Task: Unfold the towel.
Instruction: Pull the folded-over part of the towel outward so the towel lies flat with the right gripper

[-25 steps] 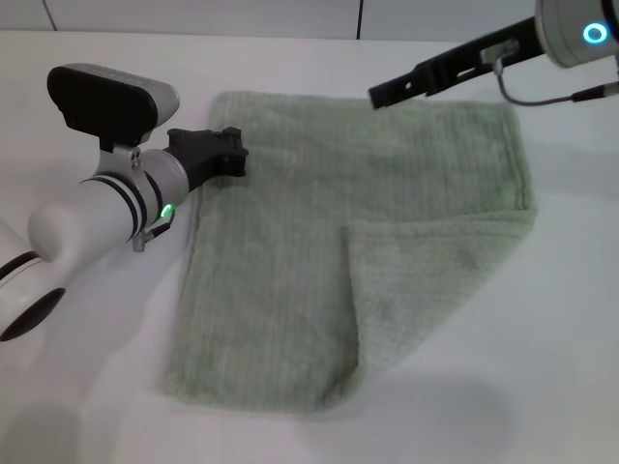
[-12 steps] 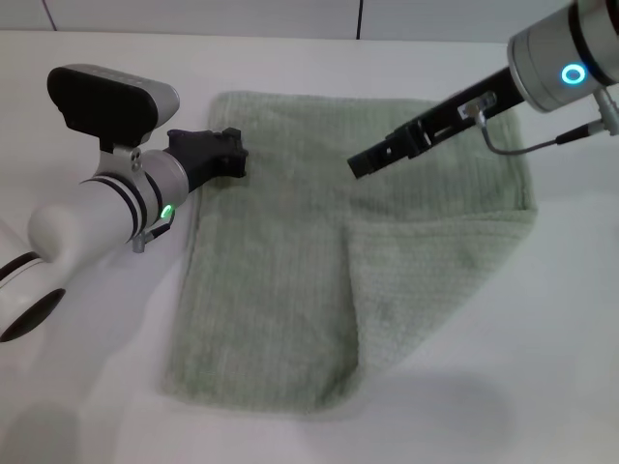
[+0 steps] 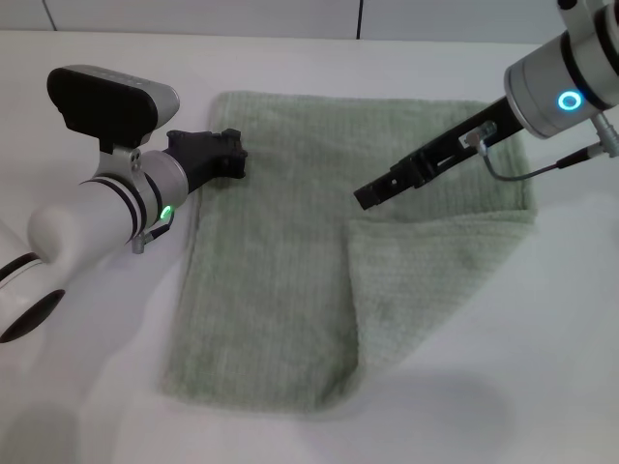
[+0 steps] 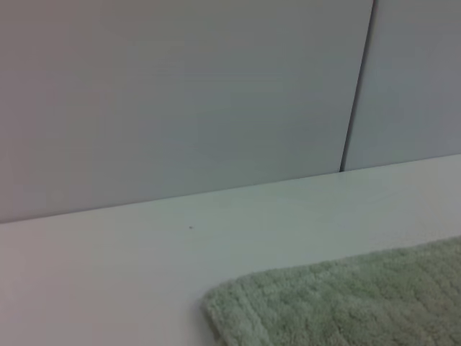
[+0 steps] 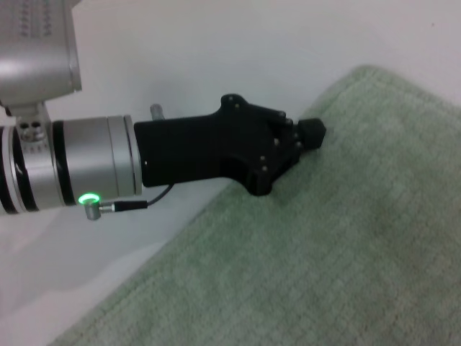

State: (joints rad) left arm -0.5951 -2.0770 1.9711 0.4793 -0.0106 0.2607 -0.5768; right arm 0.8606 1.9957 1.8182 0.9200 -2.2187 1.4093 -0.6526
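Observation:
The pale sage-green towel (image 3: 280, 261) lies flat on the white table, with its near right part folded over as a flap (image 3: 426, 280). My left gripper (image 3: 235, 155) is shut, its tip at the towel's left edge near the far left corner; the right wrist view shows it (image 5: 311, 132) at the edge of the towel (image 5: 324, 252). I cannot tell if it pinches cloth. My right gripper (image 3: 366, 198) hovers over the towel's middle, just above the flap's far inner corner. The left wrist view shows a towel corner (image 4: 346, 303).
The white table (image 3: 87, 387) extends around the towel on all sides. A pale wall with a dark seam (image 4: 356, 86) stands behind the table's far edge.
My right gripper has moved from over the towel's far edge down and toward the near side, to the flap's far inner corner. The left arm and the towel have not moved.

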